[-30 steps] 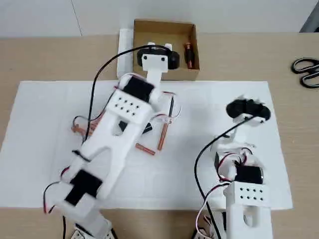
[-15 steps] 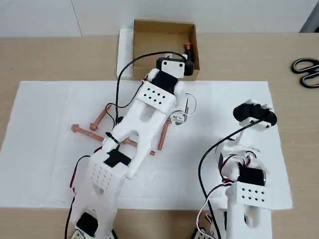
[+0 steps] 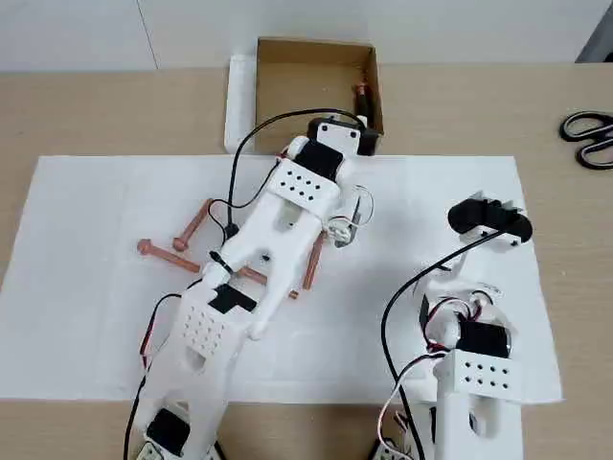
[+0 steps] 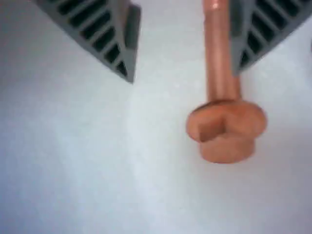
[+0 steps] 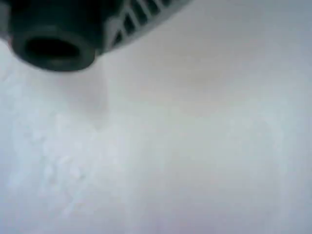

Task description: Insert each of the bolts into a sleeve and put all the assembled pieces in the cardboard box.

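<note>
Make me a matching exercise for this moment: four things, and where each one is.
1 scissors
2 black sleeve
3 assembled piece
4 bolt

a inside the open left gripper
b at the right gripper
c on bare table, far right
d in the cardboard box

Pairs: 1-c, 2-b, 3-d, 4-a

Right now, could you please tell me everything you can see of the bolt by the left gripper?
The bolt is copper-coloured and smooth: a plain round shank ending in a hexagonal head on a wider flange. It appears to lie on the white sheet between the open fingers of the left gripper, head pointing away from it. The shank runs close along one grey ribbed finger; contact is unclear.
</note>
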Robot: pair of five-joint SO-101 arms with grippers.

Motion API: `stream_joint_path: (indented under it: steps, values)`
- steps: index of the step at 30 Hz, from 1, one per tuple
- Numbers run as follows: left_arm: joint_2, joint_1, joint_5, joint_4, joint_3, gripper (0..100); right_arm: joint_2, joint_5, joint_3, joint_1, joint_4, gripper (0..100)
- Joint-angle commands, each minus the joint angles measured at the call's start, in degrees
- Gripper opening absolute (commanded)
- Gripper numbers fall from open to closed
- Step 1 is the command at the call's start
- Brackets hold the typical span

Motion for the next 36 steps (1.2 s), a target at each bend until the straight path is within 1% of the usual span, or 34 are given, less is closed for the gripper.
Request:
stream_joint_path:
  steps: [1,5,9,14,22,24,26,29,30,32,36]
  values:
    - [-0.4,-0.6,-0.4,1.1,-0.1,13,-1.5,0.6,-0.4,0.5,-0.8,0.4]
    - [-0.4,-0.9,-0.3,1.1,3.7,13,-1.5,0.6,-0.4,0.5,-0.8,0.4]
    - [-0.4,-0.7,-0.2,1.0,4.1,13,-1.5,0.6,-0.4,0.3,-0.8,0.4]
    - [0.1,-0.9,-0.1,-2.5,4.5,13,-1.5,0.6,-0.4,0.3,-0.8,0.4]
    - [6.6,-0.9,0.1,-5.9,4.0,12,-1.5,0.6,-0.4,0.3,-0.7,0.4]
    - [6.6,-0.9,1.7,-5.8,1.3,8,-1.5,0.6,-0.4,0.2,-0.7,0.4]
    - [6.6,-0.9,2.1,-5.5,-3.9,0,-1.5,0.6,-0.4,0.1,-1.2,0.4]
    - [6.6,-1.0,2.4,-3.2,-13.5,1,-1.5,1.0,-0.4,-1.8,-1.2,0.4]
    - [6.6,-1.0,2.5,-1.9,-17.0,0,-1.3,2.2,-0.4,-2.9,-1.2,0.4]
    - [6.6,-1.0,2.5,1.1,-24.0,0,-1.1,7.2,-0.2,-5.5,-0.8,0.4]
    - [5.0,-2.6,2.5,1.2,-33.4,0,-1.5,17.9,1.3,-10.3,-0.9,0.4]
